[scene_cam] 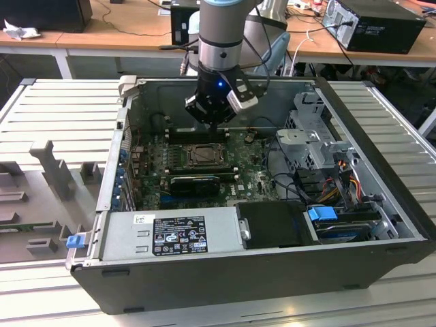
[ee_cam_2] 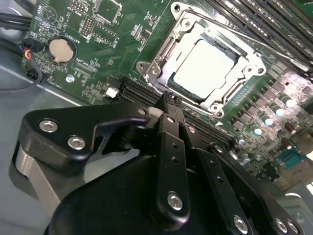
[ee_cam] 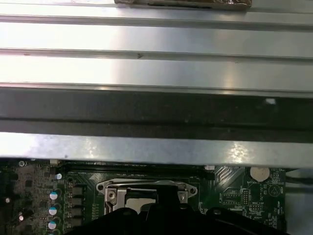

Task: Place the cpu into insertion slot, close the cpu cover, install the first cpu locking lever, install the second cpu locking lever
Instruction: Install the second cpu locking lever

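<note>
Silvery metal frames the one cpu, which lies flat in the insertion slot on the green motherboard with the cpu cover down around it. The gripper hangs just above the slot's edge, fingers pressed together, empty. In the first wrist view the gripper's black body cuts off the slot. One round coin battery sits nearby; board lettering is illegible.

Beyond my gripper's dark body I saw the cpu cover on the green motherboard, ribbed metal table top behind.
</note>
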`<action>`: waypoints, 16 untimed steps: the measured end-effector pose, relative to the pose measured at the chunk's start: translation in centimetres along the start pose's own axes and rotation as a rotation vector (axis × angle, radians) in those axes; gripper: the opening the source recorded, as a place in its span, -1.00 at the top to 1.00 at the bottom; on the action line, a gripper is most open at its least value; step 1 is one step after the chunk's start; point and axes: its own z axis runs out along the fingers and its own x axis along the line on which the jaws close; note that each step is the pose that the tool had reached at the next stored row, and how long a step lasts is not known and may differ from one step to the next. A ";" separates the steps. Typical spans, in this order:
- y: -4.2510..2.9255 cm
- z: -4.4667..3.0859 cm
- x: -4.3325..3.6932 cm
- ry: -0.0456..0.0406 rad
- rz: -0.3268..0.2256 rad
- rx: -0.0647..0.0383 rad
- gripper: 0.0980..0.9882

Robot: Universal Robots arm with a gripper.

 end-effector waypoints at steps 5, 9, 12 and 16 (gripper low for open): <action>-0.58 -0.20 0.02 0.0000 0.000 0.000 0.98; -1.29 -0.23 0.04 0.0000 0.000 0.000 0.98; -2.41 -0.16 0.07 -0.0007 0.000 0.000 0.98; -3.11 -0.15 0.09 -0.0015 0.000 0.000 0.98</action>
